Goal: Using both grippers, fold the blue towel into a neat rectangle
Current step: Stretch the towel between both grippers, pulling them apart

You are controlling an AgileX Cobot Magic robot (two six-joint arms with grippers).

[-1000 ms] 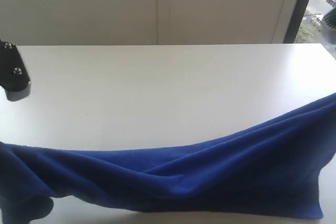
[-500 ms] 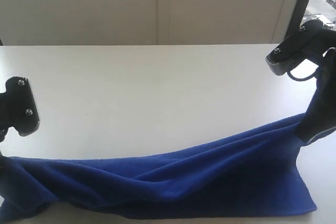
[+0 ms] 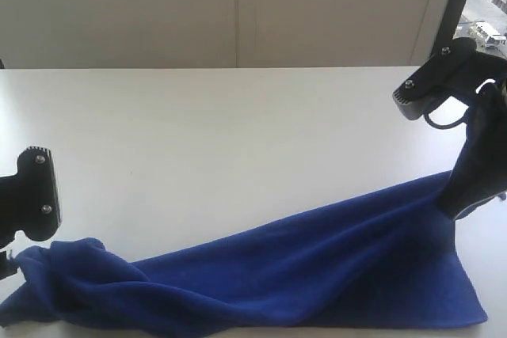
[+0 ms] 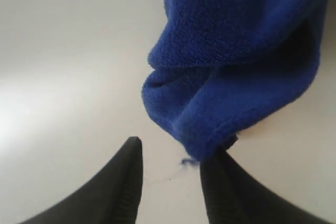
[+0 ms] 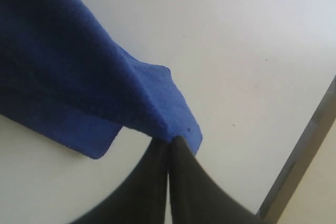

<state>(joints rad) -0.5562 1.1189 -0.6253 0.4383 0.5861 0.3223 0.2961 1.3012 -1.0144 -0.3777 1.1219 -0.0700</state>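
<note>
The right claw (image 5: 168, 148) pinches the towel (image 3: 317, 271), lifting one corner to fold; the left claw (image 4: 169, 163) gapes, its end slumped.

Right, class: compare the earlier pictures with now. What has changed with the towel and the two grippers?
The left gripper opened and let go; the blue towel slumped at its left end into a heap on the table. The right gripper swung inward into view. Unchanged: it stays shut on the towel's right corner.
</note>
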